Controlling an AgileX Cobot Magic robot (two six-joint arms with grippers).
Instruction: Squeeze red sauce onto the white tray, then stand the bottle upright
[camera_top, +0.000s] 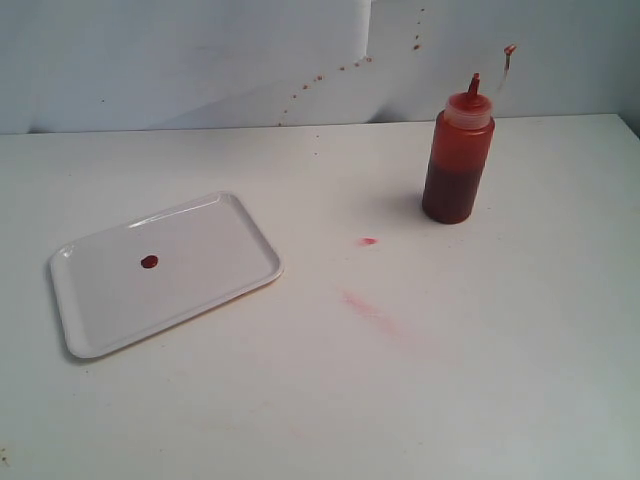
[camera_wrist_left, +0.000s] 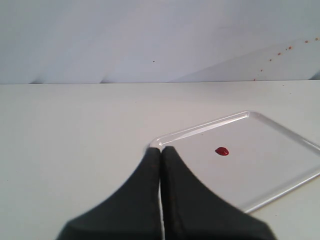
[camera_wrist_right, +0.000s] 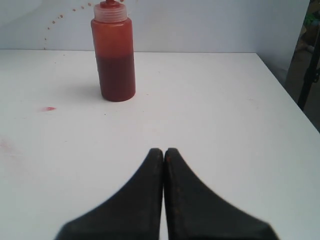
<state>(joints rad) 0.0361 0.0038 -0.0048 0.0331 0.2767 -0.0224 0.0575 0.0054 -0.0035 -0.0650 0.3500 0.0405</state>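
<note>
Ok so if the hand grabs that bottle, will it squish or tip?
The bottle is translucent plastic, so it likely gives under a grip and may squirt red sauce, since the cap has a nozzle. Sauce fills its lower half, so it probably stands steady; being round, it would roll if toppled.

Bright, even, diffuse light. The translucent red-filled cylindrical squeeze bottle (camera_top: 458, 160) casts a faint, soft shadow on the white table (camera_top: 480, 350). In the wrist views, the near black gripper fingers (camera_wrist_left: 125, 215) appear blurred.
</note>
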